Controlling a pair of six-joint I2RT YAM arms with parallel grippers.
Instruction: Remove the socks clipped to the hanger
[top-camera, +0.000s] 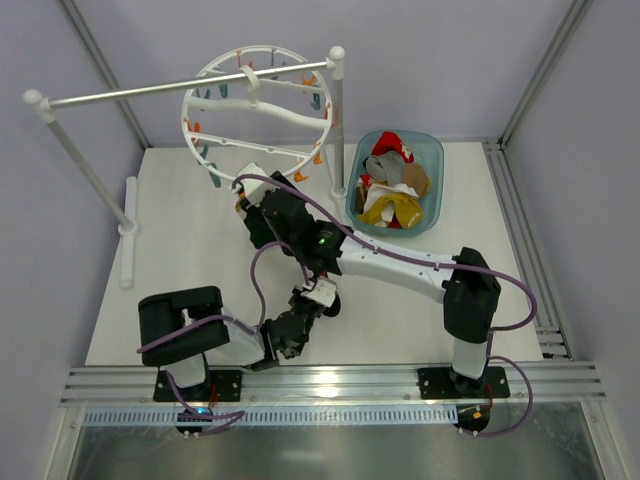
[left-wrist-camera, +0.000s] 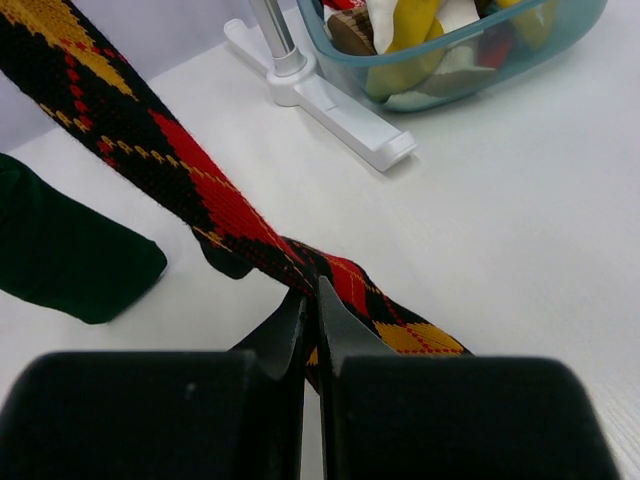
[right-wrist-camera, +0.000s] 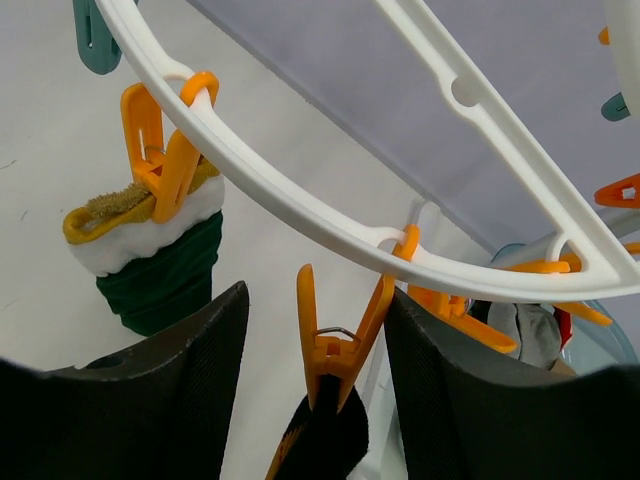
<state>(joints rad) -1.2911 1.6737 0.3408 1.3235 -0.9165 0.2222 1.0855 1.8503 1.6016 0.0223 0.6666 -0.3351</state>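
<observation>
The white round hanger (top-camera: 255, 105) hangs from a rail at the back; its rim (right-wrist-camera: 300, 205) crosses the right wrist view. My right gripper (right-wrist-camera: 315, 300) is open, its jaws on either side of an orange clip (right-wrist-camera: 340, 345) that pinches the top of the dark argyle sock (right-wrist-camera: 325, 450). In the top view my right gripper (top-camera: 252, 192) sits just below the hanger. My left gripper (left-wrist-camera: 311, 292) is shut on the argyle sock (left-wrist-camera: 200, 190) lower down, near the table. A dark green sock (right-wrist-camera: 160, 275) with a white and yellow cuff hangs from another orange clip (right-wrist-camera: 165, 165); its toe (left-wrist-camera: 60, 250) is above the table.
A teal bin (top-camera: 437, 150) holding several removed socks stands at the back right, also in the left wrist view (left-wrist-camera: 500, 40). The white rail stand (top-camera: 180, 90) has a post foot (left-wrist-camera: 340, 110) next to the bin and another (top-camera: 127, 240) at the left.
</observation>
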